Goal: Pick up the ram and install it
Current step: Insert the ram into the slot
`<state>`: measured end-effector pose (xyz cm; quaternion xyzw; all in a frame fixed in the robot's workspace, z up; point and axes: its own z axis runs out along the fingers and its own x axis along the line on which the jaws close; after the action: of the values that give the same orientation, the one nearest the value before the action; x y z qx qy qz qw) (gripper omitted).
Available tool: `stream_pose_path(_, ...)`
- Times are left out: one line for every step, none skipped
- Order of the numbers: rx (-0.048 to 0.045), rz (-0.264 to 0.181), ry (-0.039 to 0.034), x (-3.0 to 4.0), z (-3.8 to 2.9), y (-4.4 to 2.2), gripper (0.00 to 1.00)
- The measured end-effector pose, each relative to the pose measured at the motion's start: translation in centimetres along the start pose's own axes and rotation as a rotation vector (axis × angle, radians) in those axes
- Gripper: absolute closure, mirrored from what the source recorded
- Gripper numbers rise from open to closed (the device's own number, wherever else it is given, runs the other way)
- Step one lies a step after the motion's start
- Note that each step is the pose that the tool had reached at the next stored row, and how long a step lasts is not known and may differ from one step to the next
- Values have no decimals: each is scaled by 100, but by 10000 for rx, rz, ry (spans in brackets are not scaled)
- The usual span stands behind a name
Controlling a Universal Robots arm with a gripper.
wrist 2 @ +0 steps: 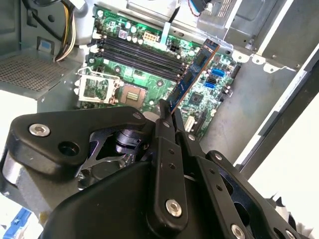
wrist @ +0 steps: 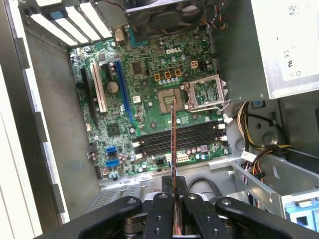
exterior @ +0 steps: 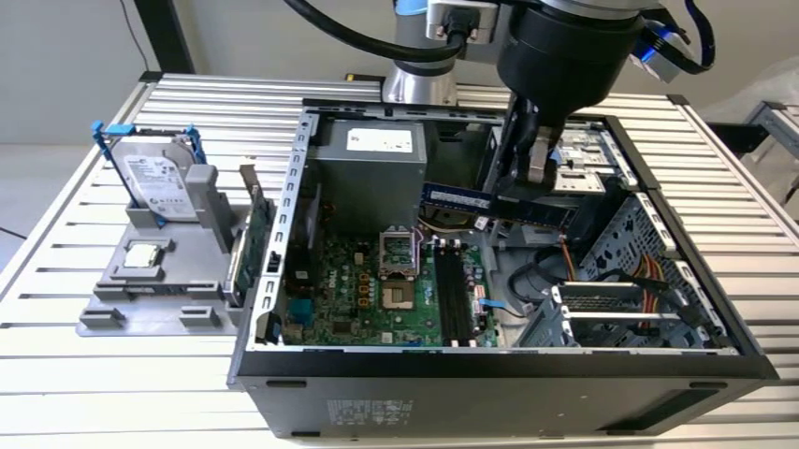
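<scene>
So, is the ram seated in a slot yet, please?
Not yet: the claw holds the ram in the air above the motherboard, whose memory slots lie empty.

Computer case [exterior: 500, 379] lying on its side on the surface [exterior: 75, 374], exterior view. The motherboard [exterior: 355, 304] lies on the case floor, with the power supply [exterior: 369, 173] behind it at the far wall. The memory slots [exterior: 452, 299] sit to the exterior view's right of the CPU socket [exterior: 399, 299]. The ram [exterior: 469, 198], clasped in the tool [exterior: 534, 187], hangs above the motherboard, apart from the slots. Outside the case, on the exterior view's left, are an expansion card [exterior: 256, 248] and a holder [exterior: 150, 295] carrying the hard drive [exterior: 160, 182].
</scene>
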<state>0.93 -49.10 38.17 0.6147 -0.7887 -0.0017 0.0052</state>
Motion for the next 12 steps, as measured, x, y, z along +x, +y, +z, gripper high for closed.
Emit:
stream_pose_path(0, 69, 0, 0, 0, 0, 100)
stream_pose_path(-1, 141, -1, 0, 0, 0, 100)
stream_pose_path(-2, 208, -2, 0, 0, 0, 100)
stream_pose_path(-2, 274, -2, 0, 0, 0, 100)
stream_pose_path(-2, 312, -2, 0, 0, 0, 100)
stream_pose_path(-2, 351, -3, 0, 0, 0, 100)
stream_pose_path(-2, 389, -4, 0, 0, 0, 100)
stream_pose_path(-3, 433, -5, 0, 1, 0, 100)
stream_pose_path(-3, 486, -5, 0, 1, 0, 100)
stream_pose_path(-3, 545, -7, 0, 1, 0, 100)
stream_pose_path(-4, 611, -6, 0, 0, 0, 100)
stream_pose_path(-4, 682, -6, 0, 0, 0, 100)
